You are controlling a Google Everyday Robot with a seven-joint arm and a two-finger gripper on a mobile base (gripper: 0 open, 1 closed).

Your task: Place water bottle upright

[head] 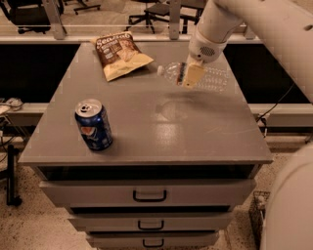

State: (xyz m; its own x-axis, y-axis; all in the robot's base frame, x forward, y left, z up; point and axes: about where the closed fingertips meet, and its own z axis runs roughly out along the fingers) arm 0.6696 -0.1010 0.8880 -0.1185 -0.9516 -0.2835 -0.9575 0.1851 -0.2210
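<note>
The water bottle point(215, 78) is clear and ribbed. It lies sideways in the air a little above the far right part of the grey cabinet top point(195, 139), with its cap end point(161, 70) pointing left. Its shadow falls on the top below it. My gripper point(190, 75) comes down from the upper right and is shut across the bottle's middle. The tan fingers point(193, 74) cover the label area.
A blue soda can point(93, 124) stands upright at the front left of the top. A chip bag point(120, 53) lies at the back left. Drawers point(149, 195) sit below the front edge. My white arm fills the right side. Office chairs point(156, 10) stand behind.
</note>
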